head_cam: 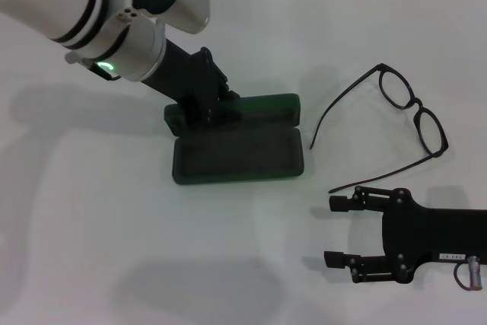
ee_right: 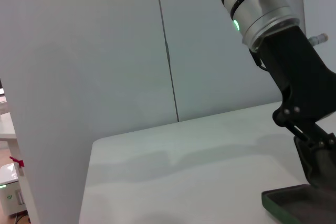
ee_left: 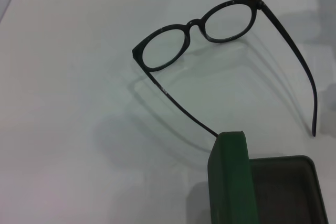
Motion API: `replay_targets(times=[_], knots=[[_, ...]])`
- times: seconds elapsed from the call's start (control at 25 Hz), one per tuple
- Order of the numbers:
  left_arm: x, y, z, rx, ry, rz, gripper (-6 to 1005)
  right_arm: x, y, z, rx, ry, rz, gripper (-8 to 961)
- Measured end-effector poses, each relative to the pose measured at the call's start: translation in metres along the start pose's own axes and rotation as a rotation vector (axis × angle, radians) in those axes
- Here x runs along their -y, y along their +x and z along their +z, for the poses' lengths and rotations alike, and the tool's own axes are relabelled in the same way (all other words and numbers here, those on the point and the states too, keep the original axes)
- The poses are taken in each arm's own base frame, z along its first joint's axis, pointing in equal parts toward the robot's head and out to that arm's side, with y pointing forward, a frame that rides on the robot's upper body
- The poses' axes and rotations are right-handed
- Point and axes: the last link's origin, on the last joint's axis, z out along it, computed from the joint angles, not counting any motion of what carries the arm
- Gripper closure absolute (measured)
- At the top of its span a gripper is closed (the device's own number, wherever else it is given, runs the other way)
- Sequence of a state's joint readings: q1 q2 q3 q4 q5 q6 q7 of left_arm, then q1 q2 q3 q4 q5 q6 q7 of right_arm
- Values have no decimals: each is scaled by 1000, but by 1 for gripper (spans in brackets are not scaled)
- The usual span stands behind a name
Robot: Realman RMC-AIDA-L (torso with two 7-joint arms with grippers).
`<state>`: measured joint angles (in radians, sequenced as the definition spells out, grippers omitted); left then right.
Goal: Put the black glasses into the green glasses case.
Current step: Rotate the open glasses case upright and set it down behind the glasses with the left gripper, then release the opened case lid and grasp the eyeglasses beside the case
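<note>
Head view: the left gripper [head_cam: 207,100] clamps the green glasses case's [head_cam: 237,156] lid, keeping it open; beyond the right gripper's [head_cam: 333,231] spread fingers lie the black glasses [head_cam: 411,116].

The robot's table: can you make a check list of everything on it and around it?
Surface: plain white table.
Job's things: green glasses case lies open, inside empty; black glasses sit on the table to its right, arms unfolded, not in the case.
Clutter: nothing seen.
Grippers: left gripper is down at the case's raised lid; right gripper is open, low over the table near one glasses arm, holding nothing.
Cables: a short one loops at the right gripper's wrist.
Surroundings: pale wall panels behind the table.
</note>
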<state>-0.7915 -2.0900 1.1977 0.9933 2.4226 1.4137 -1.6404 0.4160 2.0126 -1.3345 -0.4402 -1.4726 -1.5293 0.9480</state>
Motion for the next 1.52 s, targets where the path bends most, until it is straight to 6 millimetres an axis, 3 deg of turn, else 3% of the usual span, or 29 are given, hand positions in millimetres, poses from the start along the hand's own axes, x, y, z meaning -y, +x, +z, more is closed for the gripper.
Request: replay_targets(times=[0.36,0.6,0.76,0.92,1.08,1.24,1.36,1.52], knots=[[-7,-1,7,-6,47,13,699,0,0,0,0,0,0,187],[-13,1,0,-55,68,13,685,0,0,0,0,0,0,187],[-17,2,-5,-94,74,-28,572,0,0,0,0,-1,-1,187],[-22,-3,-14,-193,57,-175,458,0,0,0,2,4,0,187],[-31,-26,-26,-354,54,-345,319,1,-1,-1,7,9,2,187],[-49,-62,-41,-579,71,-488,217,5,-3,-4,20,33,5,187],[-72,-92,-52,-717,99,-546,170,9,-5,-7,35,58,8,187],[-110,-128,-60,-770,148,-597,171,13,-8,-11,53,82,9,187]])
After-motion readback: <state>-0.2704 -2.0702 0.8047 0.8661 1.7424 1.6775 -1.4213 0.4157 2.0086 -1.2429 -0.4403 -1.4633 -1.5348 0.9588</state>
